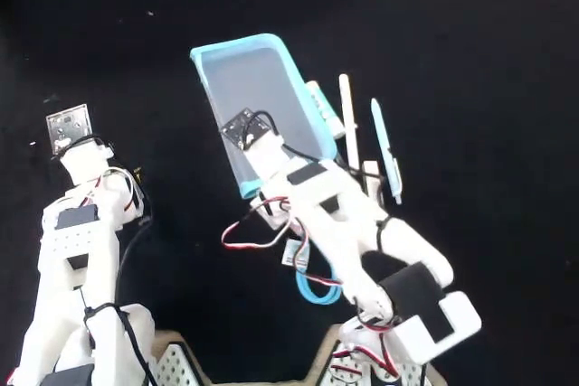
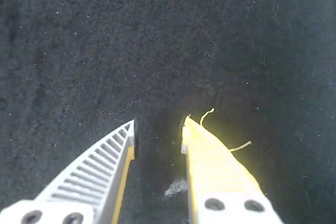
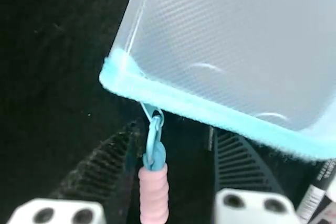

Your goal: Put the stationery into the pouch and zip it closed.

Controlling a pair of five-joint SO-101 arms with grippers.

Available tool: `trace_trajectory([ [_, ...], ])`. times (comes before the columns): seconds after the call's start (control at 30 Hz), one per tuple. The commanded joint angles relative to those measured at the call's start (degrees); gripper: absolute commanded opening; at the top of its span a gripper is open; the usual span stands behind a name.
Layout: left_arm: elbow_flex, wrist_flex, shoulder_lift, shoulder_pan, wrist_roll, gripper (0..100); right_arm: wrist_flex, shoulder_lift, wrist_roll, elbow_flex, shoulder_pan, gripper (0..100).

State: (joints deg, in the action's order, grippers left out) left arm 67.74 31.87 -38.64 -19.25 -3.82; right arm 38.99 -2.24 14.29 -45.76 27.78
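Right wrist view: the right pincer (image 3: pixel 176 132) is spread wide. The zipper pull (image 3: pixel 154 153) of the pouch (image 3: pixel 226 51) hangs between its fingers; contact cannot be told. In the high view the pouch lies at upper centre, with a blue pen (image 1: pixel 386 146) just right of it. The left pincer (image 2: pixel 158 124) gapes over the black table (image 2: pixel 157 35).

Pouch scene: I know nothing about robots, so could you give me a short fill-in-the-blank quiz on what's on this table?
The pouch has a ___ trim.
The zipper pull ends in a ___ grip.
The pens lie beside the pouch on a ___ table.
The left tool is ___, holding nothing.
Missing words: blue; pink; black; open.
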Motion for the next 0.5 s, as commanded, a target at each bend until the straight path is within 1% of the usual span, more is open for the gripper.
trace_trajectory([
  [0.0,-0.6,-0.3,-1.5,0.0,-0.7,15,1.8,0.4,-0.2,3.0,0.1,15.1],
  [0.1,-0.7,-0.3,-1.5,0.0,-0.7,15,1.5,0.0,0.0,3.6,-1.2,0.5],
  [0.17,-0.6,-0.3,-1.5,0.0,-0.7,15,1.6,-0.3,-0.1,5.2,-2.7,2.5],
  [0.2,-0.6,-0.3,-1.5,0.0,-0.7,15,1.6,-0.7,0.0,5.9,-3.5,0.9],
  [0.27,-0.6,-0.3,-1.5,0.0,-0.7,15,1.8,-2.3,-0.1,7.0,-4.2,1.1],
  [0.37,-0.4,0.0,-1.5,1.4,-0.7,15,1.8,-5.6,-0.4,6.7,-3.1,1.0],
  [0.47,-1.2,3.9,-1.6,4.1,-0.7,15,3.0,-9.4,-0.4,6.5,0.6,1.0],
])
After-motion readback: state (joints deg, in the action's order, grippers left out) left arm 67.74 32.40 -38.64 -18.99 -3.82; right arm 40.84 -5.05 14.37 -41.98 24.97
